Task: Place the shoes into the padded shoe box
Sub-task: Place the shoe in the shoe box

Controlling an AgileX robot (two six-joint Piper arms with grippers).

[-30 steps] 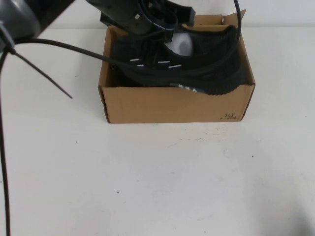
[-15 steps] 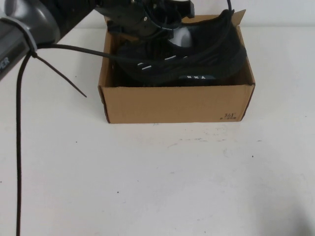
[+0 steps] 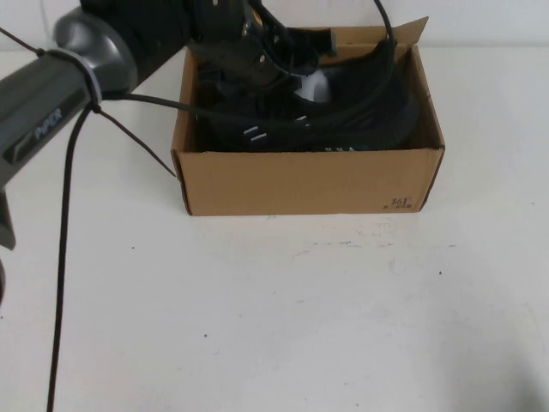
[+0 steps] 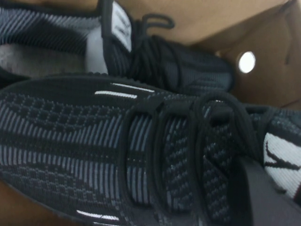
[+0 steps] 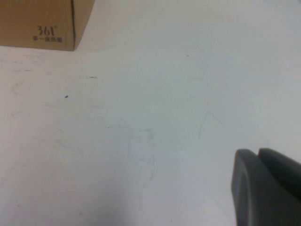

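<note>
Lowering a shoe (image 3: 343,112) into the padded shoe box (image 3: 300,180) at twelve o'clock on the counter (image 3: 274,309), left tool (image 3: 257,64) pinches it closed. Next: release. Right tool (image 5: 265,188) idles; fingers touching.

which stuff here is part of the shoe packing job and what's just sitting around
Job:
- shoes, both inside the box
- padded shoe box
- left pincer, shut, down in the box at the shoes
- right pincer, over bare table

Lying about:
- table
- arm cables
</note>
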